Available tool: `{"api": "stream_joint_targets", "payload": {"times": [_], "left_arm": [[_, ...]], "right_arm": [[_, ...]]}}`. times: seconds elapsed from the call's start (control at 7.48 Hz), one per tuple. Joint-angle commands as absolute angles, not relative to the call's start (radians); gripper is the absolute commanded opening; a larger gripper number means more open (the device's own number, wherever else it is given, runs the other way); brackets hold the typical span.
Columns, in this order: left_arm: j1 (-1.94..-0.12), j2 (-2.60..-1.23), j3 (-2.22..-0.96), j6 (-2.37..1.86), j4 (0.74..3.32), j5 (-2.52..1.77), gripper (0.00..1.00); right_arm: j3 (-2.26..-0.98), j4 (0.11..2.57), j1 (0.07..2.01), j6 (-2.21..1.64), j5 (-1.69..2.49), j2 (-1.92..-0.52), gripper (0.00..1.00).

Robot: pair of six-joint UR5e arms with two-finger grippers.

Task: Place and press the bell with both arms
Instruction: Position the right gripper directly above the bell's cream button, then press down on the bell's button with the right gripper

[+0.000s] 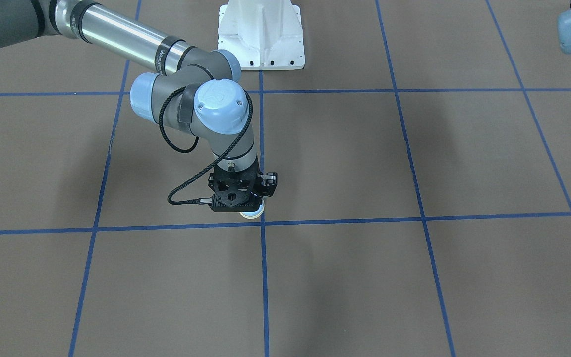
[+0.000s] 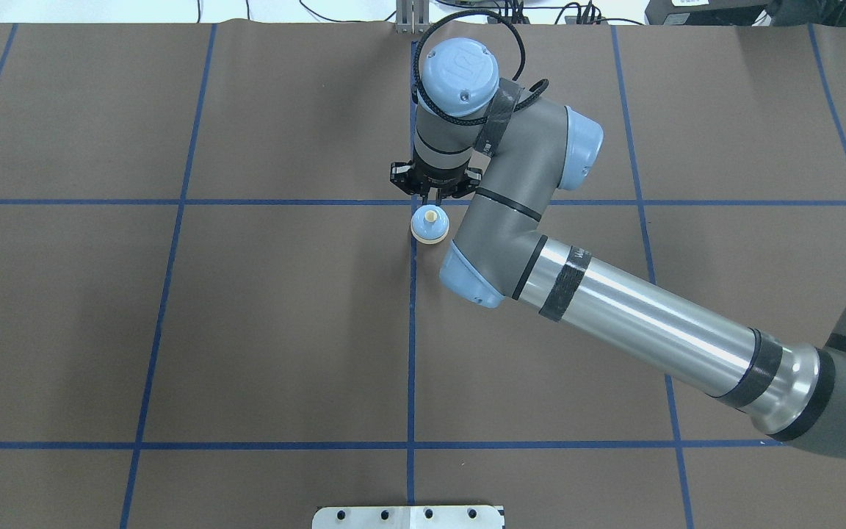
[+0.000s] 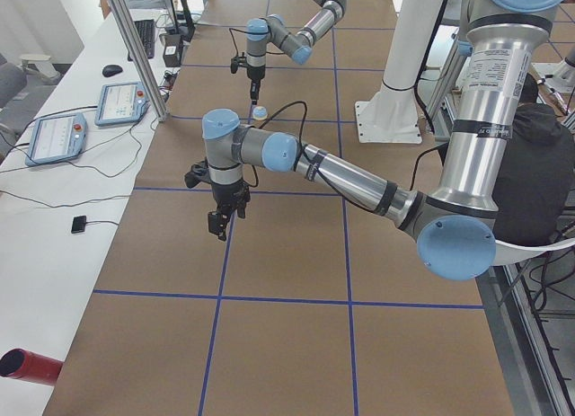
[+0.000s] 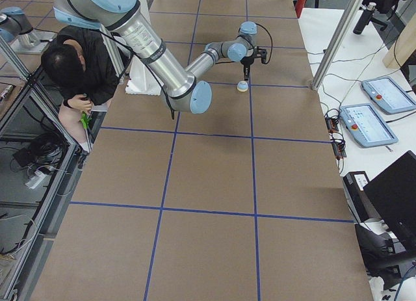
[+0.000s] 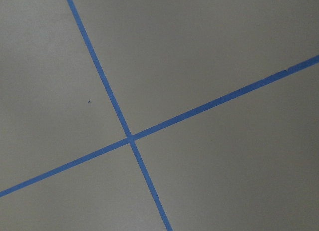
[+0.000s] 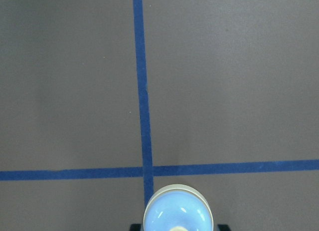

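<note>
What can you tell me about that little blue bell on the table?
The bell is a small light-blue dome, glossy, with a cream button on top and a cream base ring. It stands upright on the brown table, partly on a blue tape line near a crossing. The right gripper hangs just over it; whether it touches cannot be told.

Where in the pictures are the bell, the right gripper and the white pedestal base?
bell (image 2: 429, 229): overhead exterior view, on its light-blue dome, below the cream button.
right gripper (image 2: 434, 198): overhead exterior view, midway between its fingertips.
white pedestal base (image 1: 260, 49): exterior front-facing view, on its front face above the bolt holes.
</note>
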State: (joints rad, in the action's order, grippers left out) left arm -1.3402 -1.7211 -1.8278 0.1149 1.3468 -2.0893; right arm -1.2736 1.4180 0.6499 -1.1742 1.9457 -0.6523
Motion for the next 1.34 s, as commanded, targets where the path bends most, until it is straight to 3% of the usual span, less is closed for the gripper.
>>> {"api": "stream_joint_targets", "payload": {"times": [0.0, 1.2], "left_arm": [[-1.342, -1.721, -1.821, 0.115, 1.348, -2.089, 1.00], [-1.348, -1.723, -1.812, 0.115, 1.350, -2.089, 1.00]], "right_arm": [[-1.272, 1.422, 0.628, -1.170, 1.948, -0.653, 0.00], [-1.209, 1.420, 0.629, -1.154, 1.928, -0.644, 0.00]]}}
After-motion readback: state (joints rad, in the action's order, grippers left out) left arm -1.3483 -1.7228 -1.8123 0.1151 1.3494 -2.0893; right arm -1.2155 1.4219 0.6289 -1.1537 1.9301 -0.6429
